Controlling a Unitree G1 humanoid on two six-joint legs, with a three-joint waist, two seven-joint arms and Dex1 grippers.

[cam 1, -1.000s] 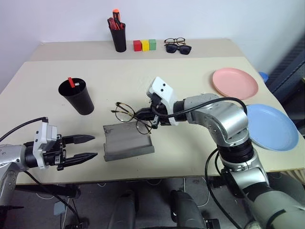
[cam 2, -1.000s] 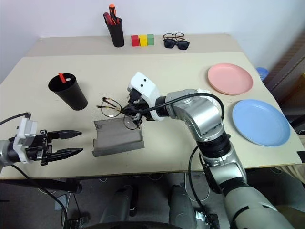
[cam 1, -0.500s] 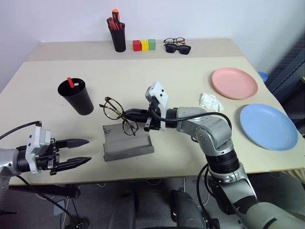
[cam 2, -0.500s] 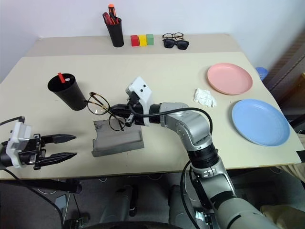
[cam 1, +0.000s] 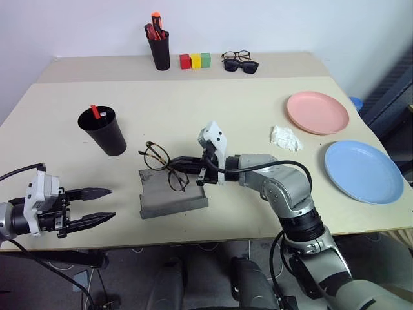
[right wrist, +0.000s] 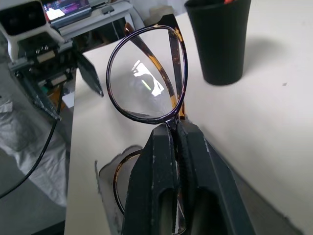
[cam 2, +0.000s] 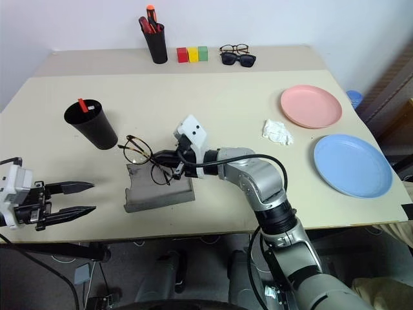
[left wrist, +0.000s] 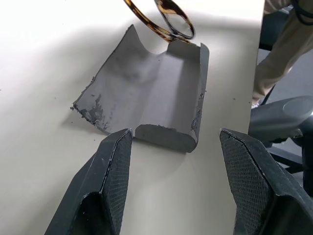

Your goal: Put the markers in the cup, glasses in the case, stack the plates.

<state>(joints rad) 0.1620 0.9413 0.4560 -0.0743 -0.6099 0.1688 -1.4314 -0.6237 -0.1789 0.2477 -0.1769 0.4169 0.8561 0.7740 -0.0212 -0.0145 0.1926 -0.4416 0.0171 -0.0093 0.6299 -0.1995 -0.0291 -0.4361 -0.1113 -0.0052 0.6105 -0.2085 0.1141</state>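
Table (cam 1: pixel 258 103); glasses' (cam 1: pixel 161 165) lower lens half-hidden.

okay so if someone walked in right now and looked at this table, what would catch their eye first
Probably the right gripper near the table's middle, pinching the thin-rimmed glasses by the bridge just over the open grey case. Next, the salmon plate and the blue plate lying apart on the right, and the left gripper open at the near left edge.
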